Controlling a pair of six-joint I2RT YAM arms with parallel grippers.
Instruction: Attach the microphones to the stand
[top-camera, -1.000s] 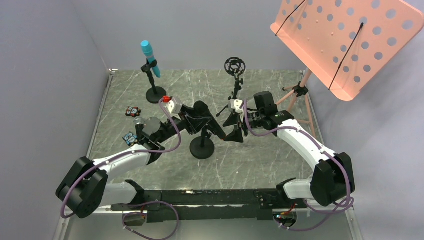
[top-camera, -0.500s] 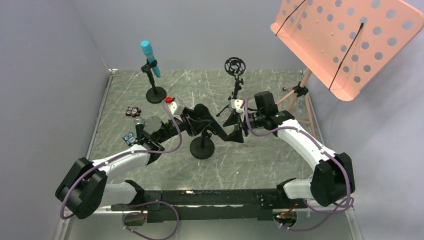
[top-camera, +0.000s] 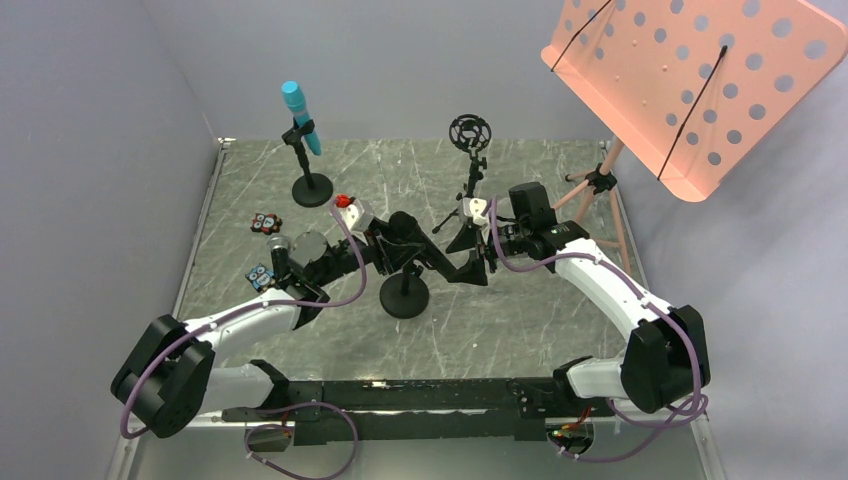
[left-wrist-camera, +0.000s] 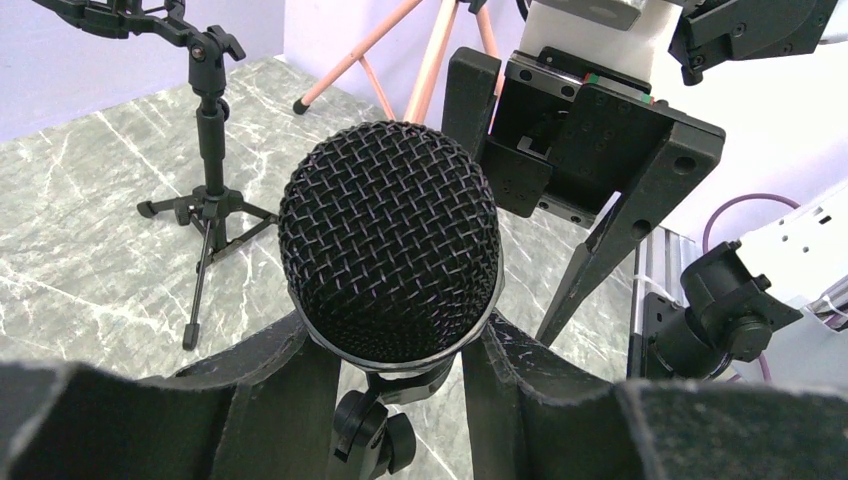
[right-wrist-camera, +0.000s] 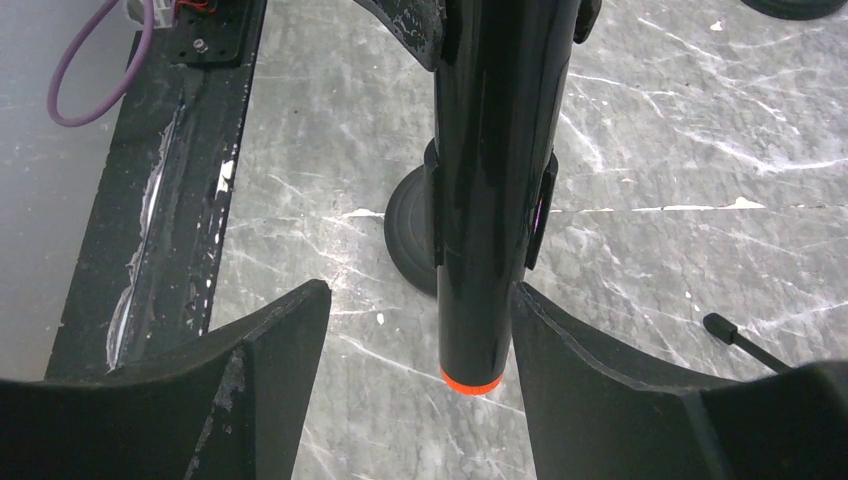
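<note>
Microphone with the orange end cap (right-wrist-camera: 487, 150) is pinched below its black mesh head in your left gripper (left-wrist-camera: 395, 345), above the grey veined marble table (top-camera: 540, 310). Your right gripper (right-wrist-camera: 418, 300) straddles its shaft, jaws apart. Plain lilac walls (top-camera: 400, 60) surround.

Grey white-veined table (top-camera: 520, 322); turquoise mic (top-camera: 303, 122); black mic (right-wrist-camera: 495, 200), orange end.

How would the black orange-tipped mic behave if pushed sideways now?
Likely slippery: the mic has a smooth, glossy body. Likely top-heavy too: it sits clipped above a small round stand base, so a side push may tip both.
</note>
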